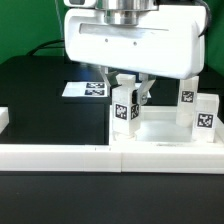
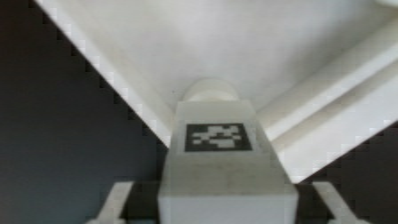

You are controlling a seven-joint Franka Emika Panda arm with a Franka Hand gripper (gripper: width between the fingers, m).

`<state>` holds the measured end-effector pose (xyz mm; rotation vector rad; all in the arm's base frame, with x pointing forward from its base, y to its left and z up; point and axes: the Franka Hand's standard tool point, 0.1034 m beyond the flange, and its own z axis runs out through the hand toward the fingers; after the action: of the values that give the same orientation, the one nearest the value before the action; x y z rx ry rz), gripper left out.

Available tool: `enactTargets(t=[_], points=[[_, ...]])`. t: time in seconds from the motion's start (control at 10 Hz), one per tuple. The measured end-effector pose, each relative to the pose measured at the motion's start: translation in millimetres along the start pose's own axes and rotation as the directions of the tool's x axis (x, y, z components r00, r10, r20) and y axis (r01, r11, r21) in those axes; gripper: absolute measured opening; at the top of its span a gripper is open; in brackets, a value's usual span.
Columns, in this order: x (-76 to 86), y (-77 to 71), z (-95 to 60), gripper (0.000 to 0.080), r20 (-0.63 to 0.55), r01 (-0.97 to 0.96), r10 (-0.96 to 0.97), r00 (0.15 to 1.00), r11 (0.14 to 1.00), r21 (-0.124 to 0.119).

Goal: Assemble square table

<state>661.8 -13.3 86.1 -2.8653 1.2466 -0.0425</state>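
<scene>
The square table's white top (image 1: 172, 152) lies at the exterior view's right, its raised rim towards the camera. A white leg block (image 1: 125, 108) with a black-and-white tag stands upright at its near left corner. My gripper (image 1: 128, 98) hangs straight down over this leg, one finger on either side. In the wrist view the leg (image 2: 219, 135) fills the middle, with the fingers (image 2: 118, 200) flanking it. A thin dark strip shows on each side, and the jaws are closed on the leg. The top's inner corner (image 2: 125, 60) shows behind.
Two more tagged white leg blocks (image 1: 187, 100) (image 1: 206, 113) stand on the top's right part. The marker board (image 1: 85, 89) lies flat on the black table behind the gripper. A long white rail (image 1: 55, 155) runs along the front left, and a white piece (image 1: 3, 118) sits at the left edge.
</scene>
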Motion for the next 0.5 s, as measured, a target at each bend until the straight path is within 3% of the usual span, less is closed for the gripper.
enactTargets(t=[0.2,0.3,0.5], points=[[3.5,-3.0,1.0,0.0288,-0.015,-0.276,0.277,0.961,0.96,0.035],[3.4,-3.6,1.3,0.0288,-0.001,-0.432,0.432,0.902,0.9,0.062],[1.4,1.6,1.9,0.029,0.033,-0.646,0.648,0.761,0.751,0.139]])
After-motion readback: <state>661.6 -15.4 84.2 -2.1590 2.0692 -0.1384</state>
